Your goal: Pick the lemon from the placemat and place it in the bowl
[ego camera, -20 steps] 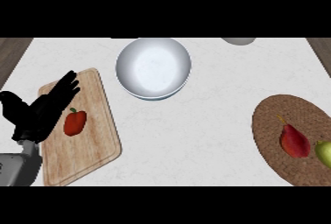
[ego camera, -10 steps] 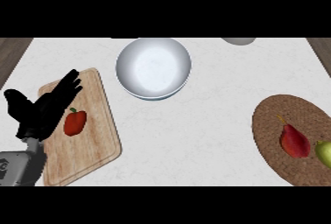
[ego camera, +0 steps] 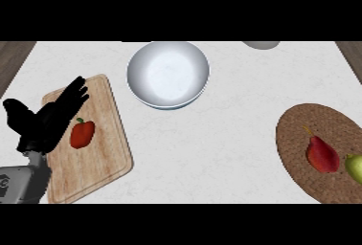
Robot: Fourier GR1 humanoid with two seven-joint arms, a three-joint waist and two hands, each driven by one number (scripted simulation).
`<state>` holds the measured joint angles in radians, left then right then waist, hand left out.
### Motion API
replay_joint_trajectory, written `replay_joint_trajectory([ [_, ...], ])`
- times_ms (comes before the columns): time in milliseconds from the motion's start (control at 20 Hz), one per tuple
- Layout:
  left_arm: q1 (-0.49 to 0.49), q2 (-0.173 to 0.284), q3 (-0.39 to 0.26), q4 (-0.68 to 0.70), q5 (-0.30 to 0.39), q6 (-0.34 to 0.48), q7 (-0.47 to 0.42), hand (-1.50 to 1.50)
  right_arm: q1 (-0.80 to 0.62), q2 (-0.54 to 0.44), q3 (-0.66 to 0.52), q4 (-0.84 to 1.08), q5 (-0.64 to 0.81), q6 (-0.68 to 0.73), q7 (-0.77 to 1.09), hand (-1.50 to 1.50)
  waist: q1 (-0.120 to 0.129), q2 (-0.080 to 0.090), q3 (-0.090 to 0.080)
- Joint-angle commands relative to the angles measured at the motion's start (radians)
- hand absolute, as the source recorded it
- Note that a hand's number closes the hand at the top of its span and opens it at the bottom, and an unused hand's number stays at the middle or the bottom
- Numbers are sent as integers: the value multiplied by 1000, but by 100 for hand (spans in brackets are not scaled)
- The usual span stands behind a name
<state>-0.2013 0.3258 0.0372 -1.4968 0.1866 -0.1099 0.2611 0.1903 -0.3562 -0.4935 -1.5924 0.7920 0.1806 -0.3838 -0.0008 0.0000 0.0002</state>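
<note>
Our left hand [ego camera: 44,122] over the cutting board [ego camera: 99,158], fingers straight and spread, holding nothing, beside the red pepper [ego camera: 82,134], lemon [ego camera: 354,168] on the placemat [ego camera: 300,124], bowl [ego camera: 168,74] well apart, our right hand unseen.

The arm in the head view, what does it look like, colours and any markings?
One arm shows, at the left edge: a boxy grey forearm with a small dark mark on its side, ending in a black left hand with slim fingers and a thumb.

- the yellow-green rounded fruit [ego camera: 355,168] on the brown woven placemat [ego camera: 297,139] is cut off by the right edge
- the placemat runs past that edge too
- a grey rounded object [ego camera: 261,44] at the top is only partly visible, too little to identify
- the grey left forearm [ego camera: 21,184] leaves the frame at the lower left
</note>
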Motion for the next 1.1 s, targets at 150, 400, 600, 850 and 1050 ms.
replay_joint_trajectory([
  [150,-50,-23,36,111,-35,-38,-52,0,-83,-38,-16,213,32,-63,-65,-150,-1,1,0],
  [400,7,-46,33,17,-42,-46,-30,0,-133,13,40,245,74,-105,-9,-150,3,0,0],
  [600,-58,-55,55,33,-47,-49,20,0,-162,-20,39,277,54,-99,-23,-150,0,0,0],
  [850,29,-66,37,-127,-41,-35,117,0,-234,-67,10,442,45,-144,-70,150,6,-1,0],
  [1050,-36,-18,94,9,-16,-103,42,0,-290,-90,-5,517,28,-217,-177,150,5,1,1],
])
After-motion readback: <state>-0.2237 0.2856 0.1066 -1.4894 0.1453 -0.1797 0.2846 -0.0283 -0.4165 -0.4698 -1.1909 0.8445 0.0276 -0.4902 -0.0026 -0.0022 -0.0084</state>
